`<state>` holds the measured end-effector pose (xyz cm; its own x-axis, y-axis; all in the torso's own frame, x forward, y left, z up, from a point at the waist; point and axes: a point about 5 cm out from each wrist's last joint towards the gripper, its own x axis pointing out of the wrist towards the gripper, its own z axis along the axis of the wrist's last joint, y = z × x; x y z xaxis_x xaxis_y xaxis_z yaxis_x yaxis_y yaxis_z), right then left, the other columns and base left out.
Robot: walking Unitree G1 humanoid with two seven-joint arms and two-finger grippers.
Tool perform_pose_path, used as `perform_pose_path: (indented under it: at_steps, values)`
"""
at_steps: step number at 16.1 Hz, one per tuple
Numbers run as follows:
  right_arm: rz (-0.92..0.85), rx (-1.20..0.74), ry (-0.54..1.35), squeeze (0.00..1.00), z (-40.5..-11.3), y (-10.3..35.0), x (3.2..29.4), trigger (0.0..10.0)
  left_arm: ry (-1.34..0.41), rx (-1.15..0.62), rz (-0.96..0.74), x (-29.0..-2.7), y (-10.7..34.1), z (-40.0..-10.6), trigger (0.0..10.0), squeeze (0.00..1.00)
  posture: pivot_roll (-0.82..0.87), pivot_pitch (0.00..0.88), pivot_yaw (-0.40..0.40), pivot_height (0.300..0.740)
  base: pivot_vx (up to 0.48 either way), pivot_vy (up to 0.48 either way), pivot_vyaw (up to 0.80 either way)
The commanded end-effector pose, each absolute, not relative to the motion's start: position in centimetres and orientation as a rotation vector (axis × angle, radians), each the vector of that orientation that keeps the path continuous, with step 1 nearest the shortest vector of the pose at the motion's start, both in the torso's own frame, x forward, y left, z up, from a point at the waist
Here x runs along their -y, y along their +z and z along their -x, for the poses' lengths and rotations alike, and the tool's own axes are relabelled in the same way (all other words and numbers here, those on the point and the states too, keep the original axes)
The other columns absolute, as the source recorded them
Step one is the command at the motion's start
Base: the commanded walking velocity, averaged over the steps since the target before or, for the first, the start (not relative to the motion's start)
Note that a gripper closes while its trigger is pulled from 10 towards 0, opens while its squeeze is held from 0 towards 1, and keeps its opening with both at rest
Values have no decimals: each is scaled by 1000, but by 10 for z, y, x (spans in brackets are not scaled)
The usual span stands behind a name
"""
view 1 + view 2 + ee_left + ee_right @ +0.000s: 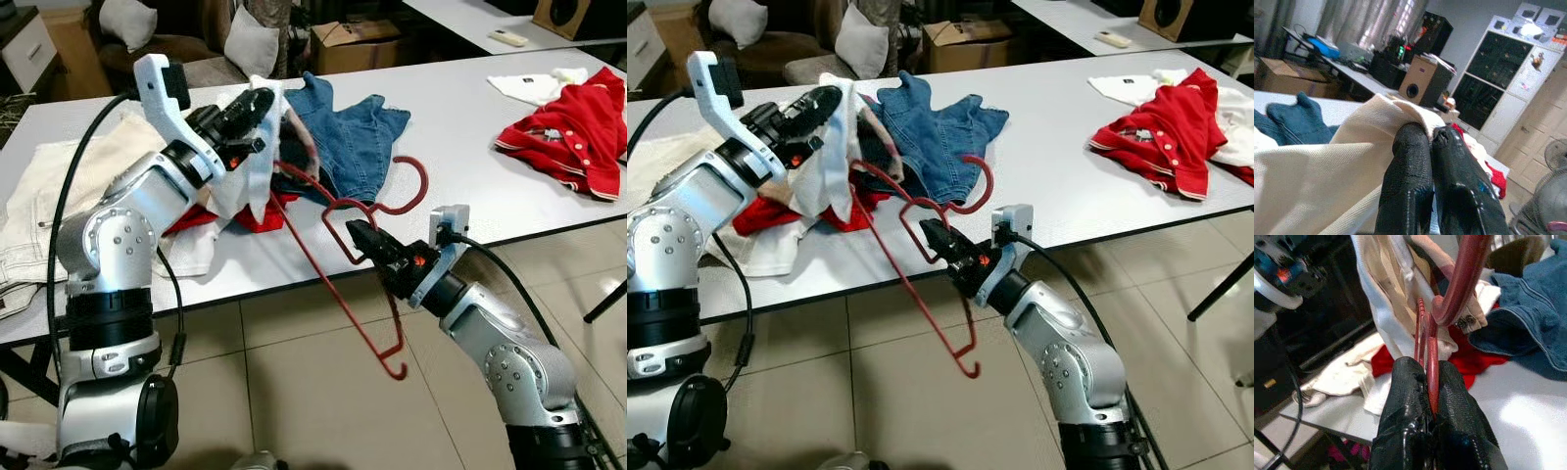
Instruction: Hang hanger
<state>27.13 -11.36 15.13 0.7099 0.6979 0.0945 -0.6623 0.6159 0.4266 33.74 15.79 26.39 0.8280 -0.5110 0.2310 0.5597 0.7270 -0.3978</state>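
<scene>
Right gripper (355, 233) is reaching up from below the table's (470, 147) near edge, its two black fingers pinching the red hanger (338, 284) just below the hook. In the right wrist view the wire sits clamped between the finger pads (1449, 396). The hanger is hanging tilted in the air, off the table; its hook is curving up over the near edge beside the blue denim garment (348, 137), and its long lower bar is slanting down toward the tiled floor (323, 392), ending in a small curl.

Left gripper (257, 101) is hovering above the middle of the table, fingers pressed together on a fold of the white garment (257, 157), which is draping down from the grip. The hanger's upper arm is running up into this hanging cloth.

A red cloth (257, 213) is lying under the white garment. Cream trousers (29, 211) are lying at the table's left end; a red polo shirt (573, 132) is lying at the right end.
</scene>
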Motion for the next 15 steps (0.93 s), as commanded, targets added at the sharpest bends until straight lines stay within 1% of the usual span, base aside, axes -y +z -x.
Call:
perform_pose_path:
  at_steps: [1,2,3,4,5,6,7,8,9,10,11,12,13,15]
  values:
    - [-467,-80,775,0,-270,153,117,10000,-467,103,403,-172,251,-338,0,0,29,0,15,740,0,0,0]
    - [-465,-84,772,0,-269,152,118,10000,-418,91,374,-177,244,-338,0,0,36,0,10,740,0,0,0]
    - [-419,-112,761,0,-264,149,119,10000,-276,19,210,-195,217,-334,0,0,38,0,4,740,0,0,0]
    - [-376,-135,756,0,-258,146,120,10000,-252,-27,96,-200,200,-327,0,0,32,0,3,740,0,0,0]
    - [-337,-145,740,0,-251,146,124,10000,-267,-48,100,-196,189,-321,0,0,18,0,5,740,0,0,0]
    - [-306,-147,705,0,-245,148,127,10000,-244,-66,116,-195,179,-318,0,0,-17,0,13,740,0,0,0]
    - [-278,-140,672,0,-240,150,129,10000,-203,-65,140,-196,173,-317,10000,0,-33,0,18,740,0,0,0]
    - [-256,-137,652,0,-238,151,131,10000,-187,-76,165,-195,169,-316,10000,0,-44,0,21,740,0,0,0]
    - [-202,-136,581,0,-235,150,137,10000,-225,-111,149,-188,164,-312,10000,0,-52,0,22,740,0,0,0]
    - [-175,-130,480,0,-235,148,146,10000,-257,-95,101,-183,160,-305,10000,0,-52,0,22,740,0,0,0]
    - [-192,-123,397,0,-236,146,151,10000,-250,-79,69,-183,156,-299,10000,0,-68,0,20,740,0,0,0]
    - [-190,-114,376,0,-236,146,152,10000,-248,-81,57,-185,153,-296,10000,0,-76,0,22,740,0,0,0]
    - [-190,-96,355,0,-238,148,148,10000,-229,-72,50,-189,148,-288,10000,0,-90,0,24,740,326,0,0]
    - [-203,-98,342,0,-238,146,144,10000,-159,-61,62,-195,144,-281,10000,0,-91,0,13,740,369,0,659]
